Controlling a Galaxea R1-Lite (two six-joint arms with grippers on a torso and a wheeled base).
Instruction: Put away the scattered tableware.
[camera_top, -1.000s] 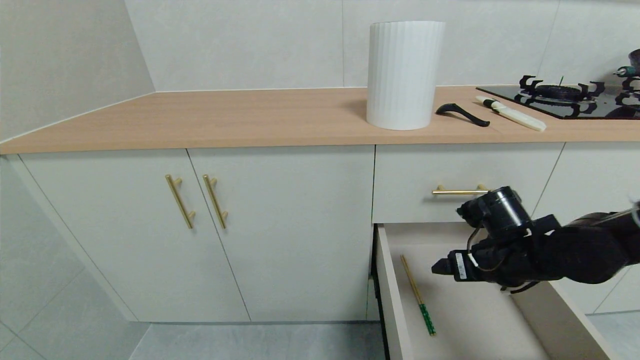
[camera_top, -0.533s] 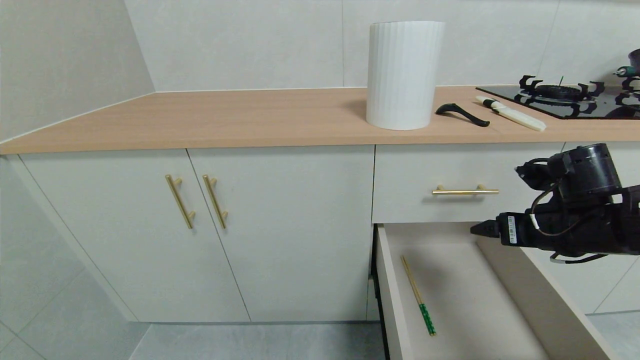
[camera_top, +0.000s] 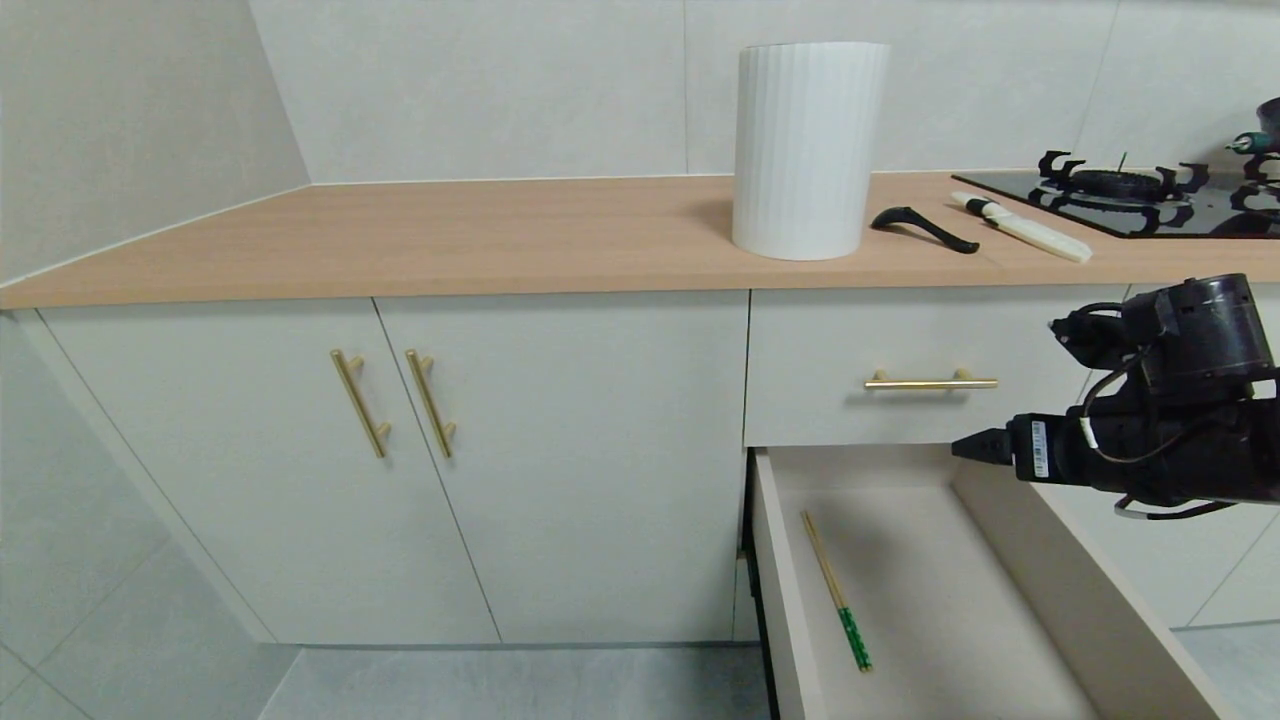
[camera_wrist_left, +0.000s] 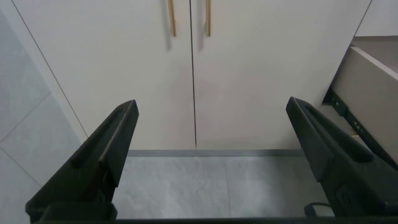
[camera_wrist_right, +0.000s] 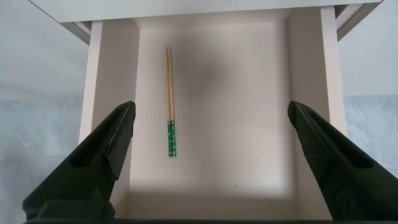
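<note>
A pair of wooden chopsticks (camera_top: 835, 590) with green ends lies in the open lower drawer (camera_top: 778, 570), along its left wall. My right gripper (camera_top: 968, 448) hovers above the drawer's right wall, open and empty. In the right wrist view the chopsticks (camera_wrist_right: 170, 118) lie in the drawer (camera_wrist_right: 93, 124) left of centre, between the fingers of the open right gripper (camera_wrist_right: 211, 155). On the wooden counter (camera_top: 450, 235) lie a black utensil (camera_top: 925, 228) and a white knife (camera_top: 1020, 227). My left gripper (camera_wrist_left: 211, 162) is open and empty, low in front of the cabinet doors (camera_wrist_left: 186, 68).
A tall white ribbed canister (camera_top: 808, 150) stands on the counter beside the black utensil. A black gas hob (camera_top: 1120, 190) sits at the far right. A shut upper drawer with a gold handle (camera_top: 930, 381) is above the open one. Two cabinet doors with gold handles (camera_top: 395, 400) are to the left.
My right gripper has risen out of the drawer and moved right, now above its right wall. The chopsticks stayed where they lay.
</note>
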